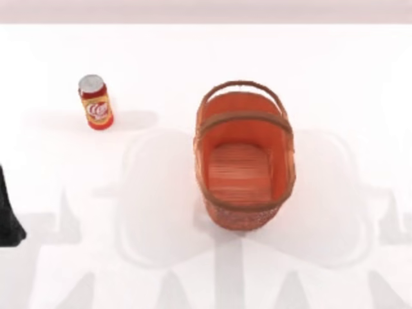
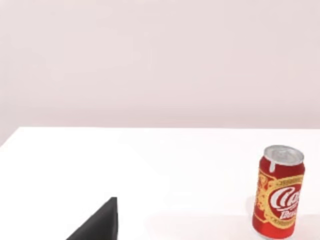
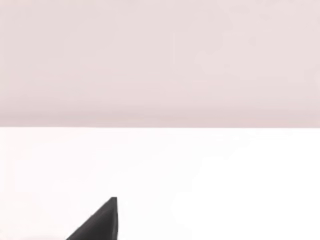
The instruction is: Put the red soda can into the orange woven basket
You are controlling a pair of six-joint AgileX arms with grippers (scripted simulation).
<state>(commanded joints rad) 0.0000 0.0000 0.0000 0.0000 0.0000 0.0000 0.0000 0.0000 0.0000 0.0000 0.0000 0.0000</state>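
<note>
Red soda can (image 1: 96, 103), a small cylinder with a silver top, a yellow-orange band and a white round logo, stands upright on the white table (image 1: 335, 77) in the far left part of the top view. It is untouched and well apart from the orange woven basket (image 1: 283, 161), a large oval wicker piece with a brown rim, an arched brown handle and a slatted bottom, which sits near the table's middle with nothing inside it. In the left wrist view the can (image 2: 278, 199) stands on the tabletop off to one side of a dark finger tip. The left arm (image 1: 9, 212) shows only as a dark shape at the top view's left edge, near the can's side; whether its gripper is parted or closed cannot be told. The right arm is outside the top view, and its gripper's state cannot be told either.
</note>
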